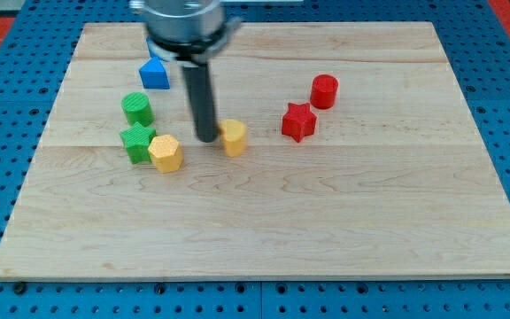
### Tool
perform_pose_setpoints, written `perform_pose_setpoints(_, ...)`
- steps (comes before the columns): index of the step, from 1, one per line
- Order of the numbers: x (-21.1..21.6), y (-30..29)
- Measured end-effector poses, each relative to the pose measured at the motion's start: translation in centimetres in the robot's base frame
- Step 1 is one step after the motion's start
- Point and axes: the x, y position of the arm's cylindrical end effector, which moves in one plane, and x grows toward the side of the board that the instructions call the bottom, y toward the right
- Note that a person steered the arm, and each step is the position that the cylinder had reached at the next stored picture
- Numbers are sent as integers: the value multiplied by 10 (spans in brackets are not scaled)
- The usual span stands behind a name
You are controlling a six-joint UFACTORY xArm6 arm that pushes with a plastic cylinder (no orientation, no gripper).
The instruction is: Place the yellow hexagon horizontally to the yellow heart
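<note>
tool: rod, no jaws, holds nothing, top cut off by frame | my tip on tabletop, just left of yellow heart, shape hard to read | yellow hexagon further left, touching green star

Robotics lab bench, wooden board on blue pegboard surface, small coloured test blocks

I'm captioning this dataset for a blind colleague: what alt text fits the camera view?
My tip rests on a pale wooden board, just left of the yellow heart block and right of the yellow hexagon block. A green star, green cylinder and blue block lie left; a red star and red cylinder lie right.
</note>
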Motion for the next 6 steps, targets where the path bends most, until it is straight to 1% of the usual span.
perform_pose_setpoints(1,14,12)
perform_pose_setpoints(2,68,14)
perform_pose_setpoints(3,95,-25)
perform_pose_setpoints(4,81,-67)
perform_pose_setpoints(6,52,-68)
